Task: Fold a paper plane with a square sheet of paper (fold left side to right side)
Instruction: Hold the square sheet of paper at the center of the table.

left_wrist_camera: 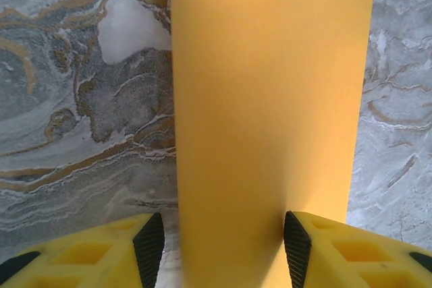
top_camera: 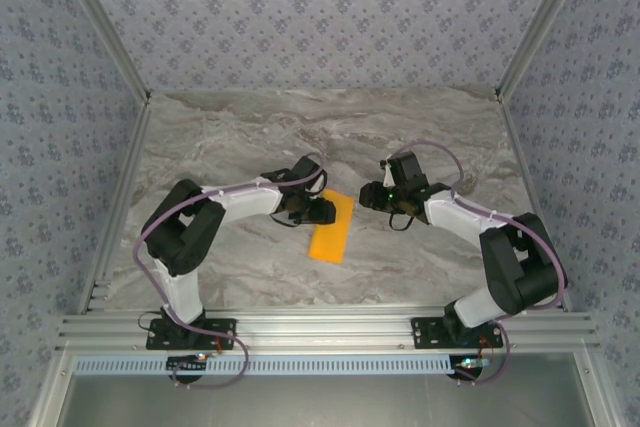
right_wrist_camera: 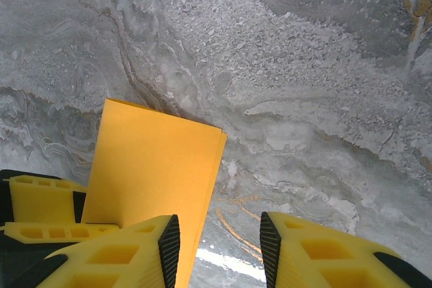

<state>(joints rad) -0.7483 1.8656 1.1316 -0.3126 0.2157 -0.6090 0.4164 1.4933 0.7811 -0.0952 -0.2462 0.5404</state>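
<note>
Astride the sheet's [left_wrist_camera: 263, 112] edges, left tool [left_wrist_camera: 221, 237] half-open, empty; right tool [right_wrist_camera: 219, 241] likewise, beside it.

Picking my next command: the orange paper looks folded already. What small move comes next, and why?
Probably lower the left end effector to press the fold flat. The paper lies doubled with its free edges offset and one corner looks lifted; that end effector straddles it, open.

The left arm [top_camera: 195, 232] and right arm [top_camera: 505, 257] are white shells with chunky black joints, each on a black base plate [top_camera: 190, 332]. Lilac cables [top_camera: 142, 237] trail along them, a green light [top_camera: 388, 194] glows on the right wrist, and the fingers [left_wrist_camera: 94, 254] are ribbed yellow blocks faced with black pads.
</note>
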